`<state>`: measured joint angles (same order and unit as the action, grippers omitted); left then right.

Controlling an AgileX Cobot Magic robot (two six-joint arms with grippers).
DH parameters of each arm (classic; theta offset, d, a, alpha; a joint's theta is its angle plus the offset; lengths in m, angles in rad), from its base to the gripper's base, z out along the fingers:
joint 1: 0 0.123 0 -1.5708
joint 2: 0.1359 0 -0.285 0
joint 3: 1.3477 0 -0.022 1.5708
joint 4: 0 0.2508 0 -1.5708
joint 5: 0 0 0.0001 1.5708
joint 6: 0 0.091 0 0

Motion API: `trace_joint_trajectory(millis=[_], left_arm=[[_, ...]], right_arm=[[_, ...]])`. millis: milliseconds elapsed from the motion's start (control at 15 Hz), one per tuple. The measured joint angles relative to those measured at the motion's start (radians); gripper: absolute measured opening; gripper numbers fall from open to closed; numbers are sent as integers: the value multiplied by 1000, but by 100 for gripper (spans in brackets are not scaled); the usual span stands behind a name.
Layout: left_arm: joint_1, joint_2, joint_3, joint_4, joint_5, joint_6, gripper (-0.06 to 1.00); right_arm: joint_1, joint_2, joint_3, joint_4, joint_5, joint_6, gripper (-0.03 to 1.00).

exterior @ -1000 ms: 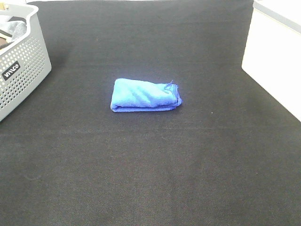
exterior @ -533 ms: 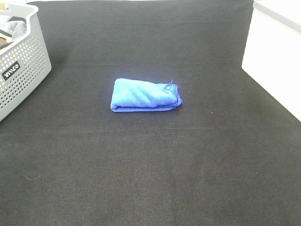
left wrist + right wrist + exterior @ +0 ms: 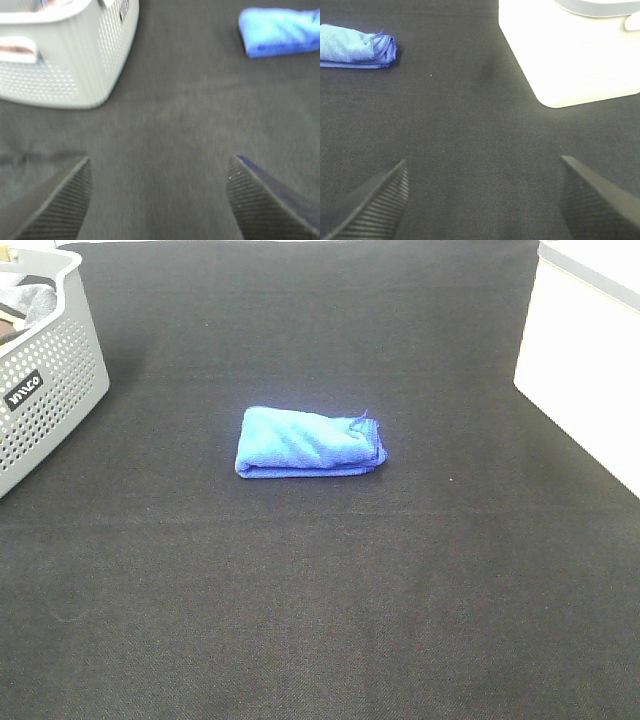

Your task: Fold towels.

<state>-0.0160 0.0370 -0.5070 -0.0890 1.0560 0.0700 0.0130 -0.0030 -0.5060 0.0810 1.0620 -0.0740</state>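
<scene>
The towel [image 3: 310,443] lies folded, well ahead of both gaping, empty pincers, left pincer [image 3: 159,200] and right pincer [image 3: 482,200]; the folding looks finished; next likely calls for stowing it.

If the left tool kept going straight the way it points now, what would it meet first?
Probably just the bare black tabletop. Between the open fingers of the left tool, only cloth surface shows; the grey basket lies to one side, the folded blue towel to the other. Depth is uncertain.

Surface: black woven cloth [image 3: 320,590] covering the whole table.
Basket: grey perforated plastic basket [image 3: 45,400] at the far left edge, bearing a small dark label with white letters; grey fabric [image 3: 30,298] inside.
Container: white box [image 3: 580,370], far right edge.
</scene>
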Motion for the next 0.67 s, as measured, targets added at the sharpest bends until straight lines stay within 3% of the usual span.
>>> trace_joint_trajectory(millis=[667], left_arm=[[0, -40, 0, 0, 0, 0, 72]], right_arm=[[0, 0, 0, 1, 0, 0, 76]])
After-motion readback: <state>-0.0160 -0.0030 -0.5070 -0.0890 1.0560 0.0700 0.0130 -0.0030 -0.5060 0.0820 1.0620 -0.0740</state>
